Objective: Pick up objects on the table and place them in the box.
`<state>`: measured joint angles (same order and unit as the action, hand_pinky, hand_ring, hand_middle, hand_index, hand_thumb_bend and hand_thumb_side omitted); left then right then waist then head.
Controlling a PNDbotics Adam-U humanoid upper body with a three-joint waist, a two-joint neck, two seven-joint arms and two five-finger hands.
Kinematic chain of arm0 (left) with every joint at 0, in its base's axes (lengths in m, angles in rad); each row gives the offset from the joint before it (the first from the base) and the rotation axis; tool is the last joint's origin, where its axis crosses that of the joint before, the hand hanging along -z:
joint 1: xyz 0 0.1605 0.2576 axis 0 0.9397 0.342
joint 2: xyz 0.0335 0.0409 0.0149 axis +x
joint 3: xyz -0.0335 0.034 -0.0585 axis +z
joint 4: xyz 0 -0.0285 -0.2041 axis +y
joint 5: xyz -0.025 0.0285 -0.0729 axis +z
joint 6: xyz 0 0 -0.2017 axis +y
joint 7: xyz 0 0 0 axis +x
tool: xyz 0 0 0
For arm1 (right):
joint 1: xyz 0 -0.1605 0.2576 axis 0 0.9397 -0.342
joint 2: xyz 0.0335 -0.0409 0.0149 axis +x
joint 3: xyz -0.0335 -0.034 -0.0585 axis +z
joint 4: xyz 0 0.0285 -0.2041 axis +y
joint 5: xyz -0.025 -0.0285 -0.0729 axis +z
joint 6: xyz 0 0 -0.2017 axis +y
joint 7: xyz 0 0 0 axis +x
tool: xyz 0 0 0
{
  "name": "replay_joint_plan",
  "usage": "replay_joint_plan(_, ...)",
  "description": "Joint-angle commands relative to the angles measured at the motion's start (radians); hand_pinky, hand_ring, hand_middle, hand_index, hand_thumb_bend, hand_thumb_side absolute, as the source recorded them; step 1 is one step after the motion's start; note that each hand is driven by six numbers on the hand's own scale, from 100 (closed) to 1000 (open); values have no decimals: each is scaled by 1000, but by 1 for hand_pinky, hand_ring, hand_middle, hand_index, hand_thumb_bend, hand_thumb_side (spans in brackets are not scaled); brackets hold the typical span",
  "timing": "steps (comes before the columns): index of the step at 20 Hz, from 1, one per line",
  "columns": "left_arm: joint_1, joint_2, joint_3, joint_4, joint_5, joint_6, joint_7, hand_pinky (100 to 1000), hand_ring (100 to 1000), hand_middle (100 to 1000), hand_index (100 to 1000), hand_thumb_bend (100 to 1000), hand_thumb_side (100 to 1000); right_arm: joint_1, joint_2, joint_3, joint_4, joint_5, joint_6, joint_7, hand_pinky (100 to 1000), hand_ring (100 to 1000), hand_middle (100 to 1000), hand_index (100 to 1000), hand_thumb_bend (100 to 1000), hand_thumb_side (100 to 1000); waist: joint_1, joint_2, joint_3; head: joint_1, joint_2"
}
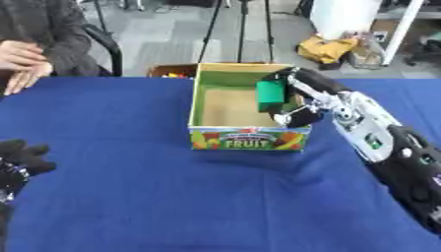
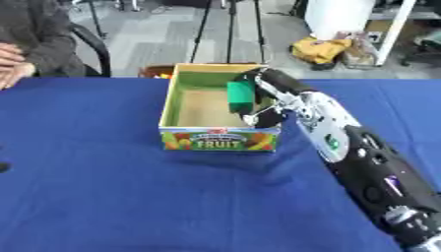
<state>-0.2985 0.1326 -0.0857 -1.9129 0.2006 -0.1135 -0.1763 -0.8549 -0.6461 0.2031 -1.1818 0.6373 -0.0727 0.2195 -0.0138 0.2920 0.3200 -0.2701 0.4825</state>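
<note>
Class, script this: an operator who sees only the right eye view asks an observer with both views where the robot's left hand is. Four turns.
Operator: In my view the right hand holds a green block over the fruit box. Where is the left hand?
Observer: The left hand shows at the left edge of the left eye view, low down over the blue tablecloth.
Operator: Is it near the box?
Observer: No, it is well apart from it, with a stretch of blue cloth between them.

Grey floor behind the blue table, with tripod legs and a black chair
</note>
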Motion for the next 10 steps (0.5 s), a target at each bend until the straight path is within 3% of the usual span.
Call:
replay_joint_plan(1, -18, 1, -10, -22, 9, 1, -14, 745, 810, 563, 775, 726, 751, -33, -28, -29, 58, 30, -11, -41, 649, 567, 419, 724, 100, 100, 2, -15, 6, -28, -21)
replay_joint_plan(3, -19, 0, -12, -23, 11, 2, -17, 745, 810, 563, 775, 727, 750, -39, -27, -30, 82, 39, -28, -64, 662, 590, 490, 757, 100, 100, 1, -14, 13, -34, -23)
replay_joint_plan(4, -20, 0, -12, -23, 11, 2, -18, 745, 810, 563, 774, 727, 750, -41, -27, -29, 89, 45, -35, -70, 707, 687, 656, 837, 100, 100, 1, -14, 16, -36, -24)
replay_joint_plan(5, -20, 0, -12, -23, 12, 2, -19, 745, 810, 563, 774, 727, 749, -43, -27, -28, 93, 53, -42, -73, 750, 760, 745, 873, 100, 127, 0, -14, 19, -38, -25)
replay_joint_plan(6, -20, 0, -12, -23, 12, 2, -19, 745, 810, 563, 774, 727, 749, -44, -28, -28, 96, 62, -49, -73, 812, 842, 836, 921, 100, 269, 0, -15, 22, -40, -25)
replay_joint_plan(7, -20, 1, -12, -23, 13, 2, -19, 745, 810, 563, 774, 727, 749, -45, -29, -28, 97, 72, -57, -70, 822, 852, 848, 928, 100, 297, 0, -15, 23, -42, -25)
replay_joint_plan(8, -19, 1, -12, -24, 13, 2, -19, 745, 810, 563, 774, 727, 749, -45, -29, -28, 99, 82, -64, -66, 893, 929, 923, 969, 119, 492, 0, -17, 24, -43, -26)
replay_joint_plan(10, -19, 2, -12, -23, 14, 2, -19, 745, 811, 563, 775, 728, 748, -46, -29, -30, 99, 97, -76, -59, 956, 988, 973, 994, 315, 670, 0, -18, 24, -44, -27)
